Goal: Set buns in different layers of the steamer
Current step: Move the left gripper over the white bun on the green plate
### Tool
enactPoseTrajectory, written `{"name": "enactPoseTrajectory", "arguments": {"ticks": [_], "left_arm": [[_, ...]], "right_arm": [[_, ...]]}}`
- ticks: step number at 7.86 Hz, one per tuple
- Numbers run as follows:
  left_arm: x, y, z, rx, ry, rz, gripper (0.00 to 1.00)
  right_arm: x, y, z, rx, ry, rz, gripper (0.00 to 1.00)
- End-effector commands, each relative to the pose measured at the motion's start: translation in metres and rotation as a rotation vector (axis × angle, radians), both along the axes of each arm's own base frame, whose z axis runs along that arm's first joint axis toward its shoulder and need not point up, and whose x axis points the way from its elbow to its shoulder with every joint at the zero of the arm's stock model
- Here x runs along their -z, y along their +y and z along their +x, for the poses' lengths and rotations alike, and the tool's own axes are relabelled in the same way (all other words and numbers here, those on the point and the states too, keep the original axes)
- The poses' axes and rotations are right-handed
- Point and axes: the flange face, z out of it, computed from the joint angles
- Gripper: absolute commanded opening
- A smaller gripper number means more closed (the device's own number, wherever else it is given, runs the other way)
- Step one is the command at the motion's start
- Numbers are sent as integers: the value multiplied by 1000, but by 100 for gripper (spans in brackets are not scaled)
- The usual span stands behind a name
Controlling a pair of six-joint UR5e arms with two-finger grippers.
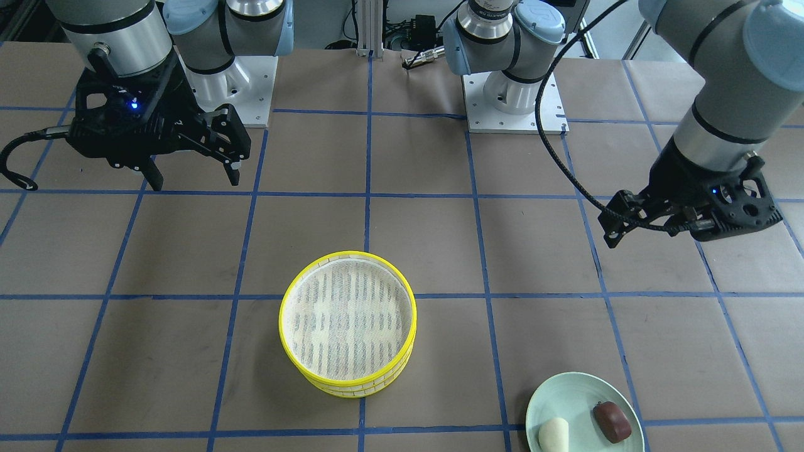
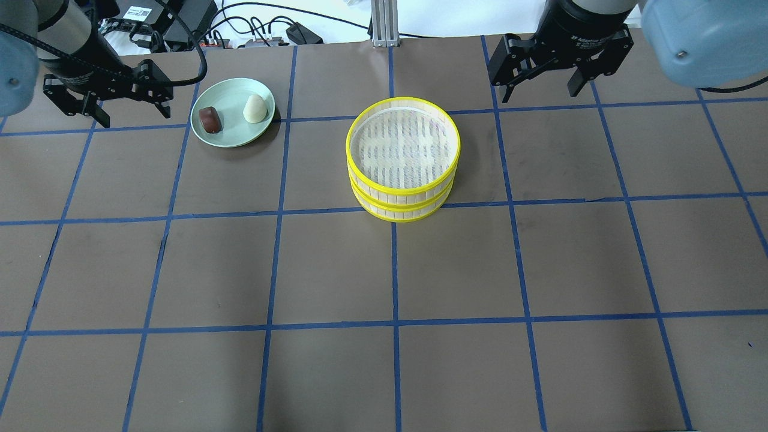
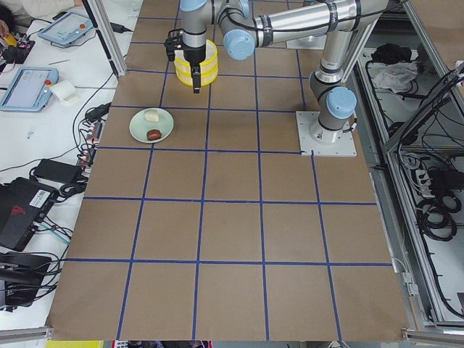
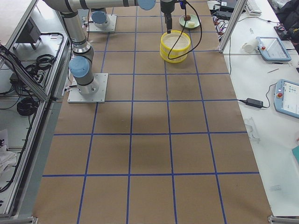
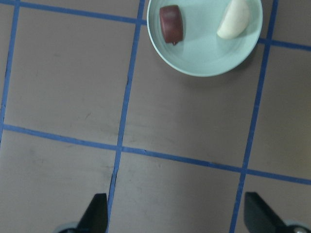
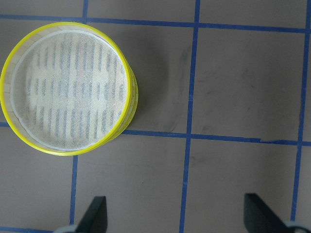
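Two yellow-rimmed steamer trays [image 2: 403,157] stand stacked mid-table, and the top mesh floor is bare; the stack also shows in the front view [image 1: 347,323] and the right wrist view [image 6: 68,90]. The cream-white bun [image 2: 254,108] and the reddish-brown bun [image 2: 210,119] lie side by side on a pale green plate [image 2: 233,137]. Both also show in the left wrist view, cream [image 5: 234,19] and brown [image 5: 171,23]. My left gripper [image 2: 132,114] hangs open and empty beside the plate. My right gripper [image 2: 540,90] hangs open and empty beyond the stack's right side.
The table is brown paper with a blue tape grid. Both arm bases [image 1: 515,94] stand at the robot's edge. Cables and electronics [image 2: 180,24] lie past the far edge. Operator tablets [image 4: 271,46] sit on a side bench.
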Motion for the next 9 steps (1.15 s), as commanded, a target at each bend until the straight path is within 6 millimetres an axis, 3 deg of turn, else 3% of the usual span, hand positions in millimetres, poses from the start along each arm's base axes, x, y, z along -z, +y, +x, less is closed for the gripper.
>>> {"name": "enactPoseTrajectory", "arguments": {"ticks": [1, 3, 9], "left_arm": [[51, -50, 7, 32, 43, -104, 100], [94, -83, 8, 87, 75, -174, 100], [185, -138, 7, 301, 102, -297, 100]], "right_arm": [[0, 0, 0, 1, 1, -1, 100], [0, 0, 0, 3, 1, -1, 100], [4, 0, 0, 5, 4, 6, 100]]}}
